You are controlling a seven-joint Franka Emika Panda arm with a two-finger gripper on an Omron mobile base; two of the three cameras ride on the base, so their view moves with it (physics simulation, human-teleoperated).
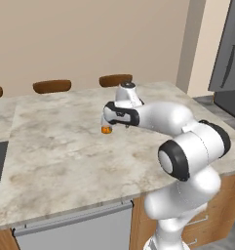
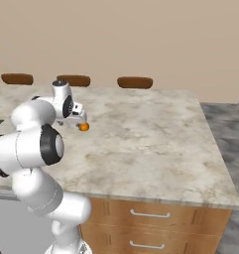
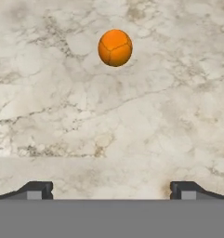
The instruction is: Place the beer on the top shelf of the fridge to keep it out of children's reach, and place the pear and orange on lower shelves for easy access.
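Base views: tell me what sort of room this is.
Most likely a home kitchen: a marble-look island counter with wooden drawers beneath, brown stools along its far side, and a grey fridge with a dark handle nearby.

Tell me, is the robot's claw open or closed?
Open. The claw's two tips stand far apart over the counter, holding nothing; the orange lies ahead.
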